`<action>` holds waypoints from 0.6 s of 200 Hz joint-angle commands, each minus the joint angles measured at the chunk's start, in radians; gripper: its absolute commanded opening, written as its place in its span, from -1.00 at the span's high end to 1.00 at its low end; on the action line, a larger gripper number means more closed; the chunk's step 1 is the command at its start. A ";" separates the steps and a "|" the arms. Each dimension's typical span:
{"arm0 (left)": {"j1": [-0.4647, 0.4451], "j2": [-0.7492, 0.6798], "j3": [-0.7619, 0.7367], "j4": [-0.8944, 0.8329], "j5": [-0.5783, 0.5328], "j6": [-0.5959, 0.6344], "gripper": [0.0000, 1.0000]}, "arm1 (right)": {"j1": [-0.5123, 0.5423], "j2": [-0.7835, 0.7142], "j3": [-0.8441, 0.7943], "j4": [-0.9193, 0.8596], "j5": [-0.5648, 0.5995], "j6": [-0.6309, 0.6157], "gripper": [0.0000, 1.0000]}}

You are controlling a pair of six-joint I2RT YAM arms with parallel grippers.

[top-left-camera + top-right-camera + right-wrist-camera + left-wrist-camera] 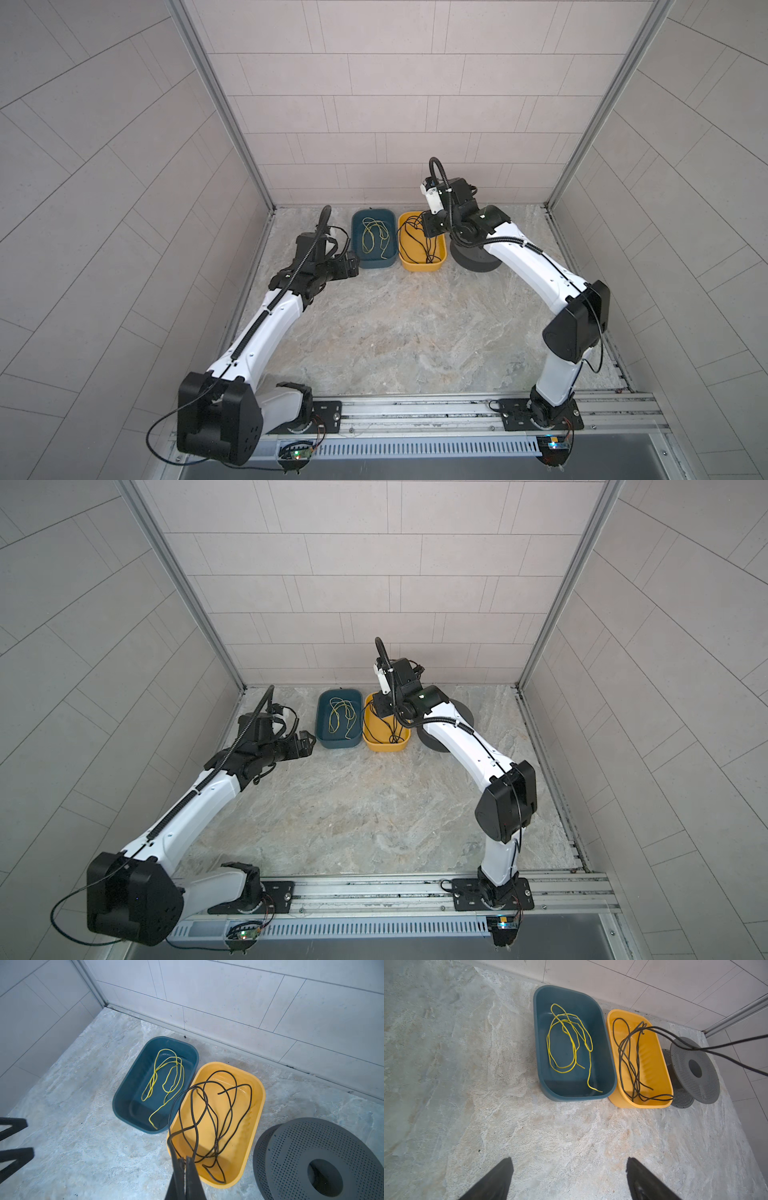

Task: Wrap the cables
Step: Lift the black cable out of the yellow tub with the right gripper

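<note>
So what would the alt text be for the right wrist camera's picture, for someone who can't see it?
The right hand, shut, pinches a strand of the thin black cable, whose loose loops lie in a yellow tub. Beside it, a blue tub holds a yellow-green cord; a grey perforated spool stands nearby.

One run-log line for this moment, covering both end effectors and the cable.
left end effector: open, empty, beside blue tub | right end effector: shut on black cable, over yellow tub | spool: beside yellow tub

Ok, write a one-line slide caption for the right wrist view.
The right end effector pinches the black cable over the yellow bin; blue bin holds a yellow-green cord, grey spool alongside.
</note>
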 commanded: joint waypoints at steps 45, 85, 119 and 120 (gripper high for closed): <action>-0.005 -0.014 -0.016 0.085 0.121 -0.018 -0.79 | 0.056 -0.267 -0.059 -0.100 -0.059 0.009 1.00; -0.016 -0.010 -0.019 0.146 0.185 -0.094 -0.79 | 0.060 -0.410 -0.146 -0.138 -0.068 0.046 1.00; -0.029 0.012 0.007 0.172 0.212 -0.179 -0.77 | 0.059 -0.537 -0.276 -0.189 -0.047 0.074 1.00; -0.030 0.012 0.008 0.173 0.212 -0.181 -0.77 | 0.060 -0.541 -0.281 -0.189 -0.045 0.075 1.00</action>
